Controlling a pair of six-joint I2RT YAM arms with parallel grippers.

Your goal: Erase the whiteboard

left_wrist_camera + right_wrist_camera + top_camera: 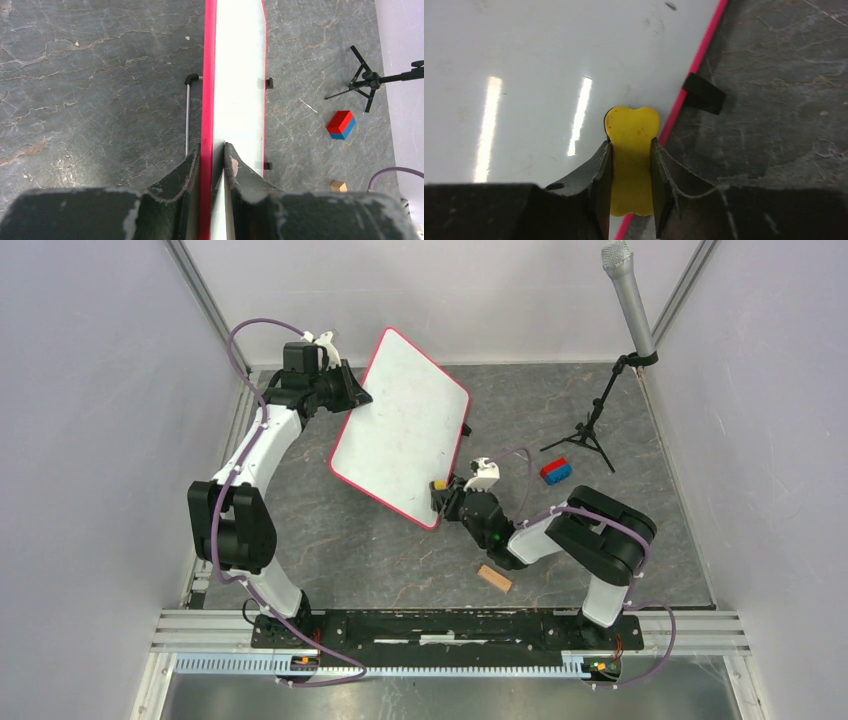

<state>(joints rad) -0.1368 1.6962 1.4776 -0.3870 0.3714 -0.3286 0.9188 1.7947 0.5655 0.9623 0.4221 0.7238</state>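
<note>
My left fingers (356, 397) clamp the red-rimmed whiteboard (400, 425), tilted above the tabletop (350, 540). My right fingers (445, 502) pinch a yellow eraser (631, 150) at its near edge; the white face shows faint smudges.

Left fingers (184, 176) and right fingers (664, 175) both pinched nearly closed.

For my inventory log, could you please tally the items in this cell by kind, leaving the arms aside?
whiteboard: 1
yellow eraser: 1
blocks: 2 (red-and-blue block, wooden block)
microphone on tripod stand: 1
Total: 5
</note>
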